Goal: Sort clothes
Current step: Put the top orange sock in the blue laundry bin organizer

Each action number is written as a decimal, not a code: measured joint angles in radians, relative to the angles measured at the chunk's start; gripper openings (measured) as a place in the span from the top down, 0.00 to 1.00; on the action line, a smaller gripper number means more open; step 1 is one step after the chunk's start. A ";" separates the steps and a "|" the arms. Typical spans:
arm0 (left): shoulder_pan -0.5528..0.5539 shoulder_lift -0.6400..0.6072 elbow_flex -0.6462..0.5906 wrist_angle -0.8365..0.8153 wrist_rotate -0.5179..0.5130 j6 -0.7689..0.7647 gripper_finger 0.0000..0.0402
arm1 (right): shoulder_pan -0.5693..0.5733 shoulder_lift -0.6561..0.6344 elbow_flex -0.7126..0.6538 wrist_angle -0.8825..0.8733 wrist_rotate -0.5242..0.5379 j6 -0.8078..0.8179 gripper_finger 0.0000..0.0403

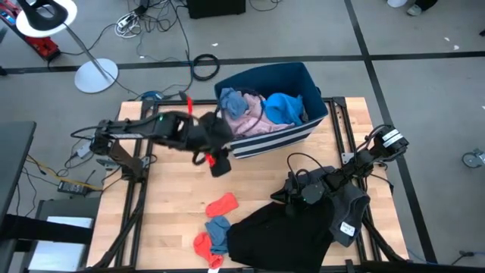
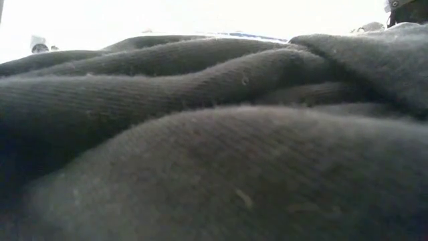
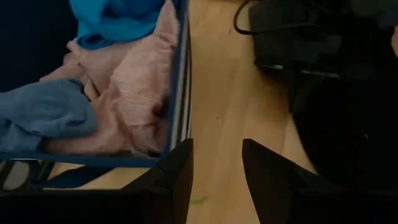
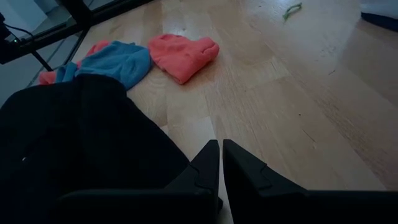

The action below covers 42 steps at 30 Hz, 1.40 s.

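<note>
A navy bin (image 1: 280, 138) stands at the table's far side with a pink piece (image 3: 130, 81), a bright blue piece (image 1: 284, 106) and a grey-blue piece (image 3: 43, 112) inside. My left gripper (image 1: 220, 166) hovers open above the table by the bin's near left corner, nothing between its fingers (image 3: 177, 174). Two red socks (image 1: 222, 205) and a blue sock (image 4: 118, 62) lie near the front edge. A black garment (image 1: 280, 235) and a dark grey one (image 1: 350, 208) lie at the front right. My right gripper (image 4: 221, 158) is shut, low over the wood beside the black garment.
Dark grey cloth (image 2: 214, 134) fills the low view right in front of that camera. Bare wood (image 1: 174, 197) lies between the bin and the socks. Black frame rails (image 1: 136, 189) run along the table's left and right sides. A lamp stand (image 1: 96, 74) and cables are on the floor beyond.
</note>
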 joint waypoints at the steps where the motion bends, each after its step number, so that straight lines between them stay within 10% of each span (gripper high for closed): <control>1: -0.020 0.000 0.000 -0.004 -0.016 -0.005 0.65 | 0.000 0.000 0.000 0.000 0.000 0.000 0.94; 12: -0.178 -0.049 -0.161 -0.042 -0.116 -0.093 0.74 | 0.000 0.000 0.000 -0.002 0.000 0.000 0.94; 26: -0.214 -0.364 -0.972 0.662 -0.013 -0.235 0.78 | 0.000 0.000 0.000 0.003 -0.001 0.016 0.94; 42: -0.213 -0.206 -1.271 1.200 0.104 -0.383 0.78 | -0.004 0.000 0.000 -0.002 0.002 0.027 0.94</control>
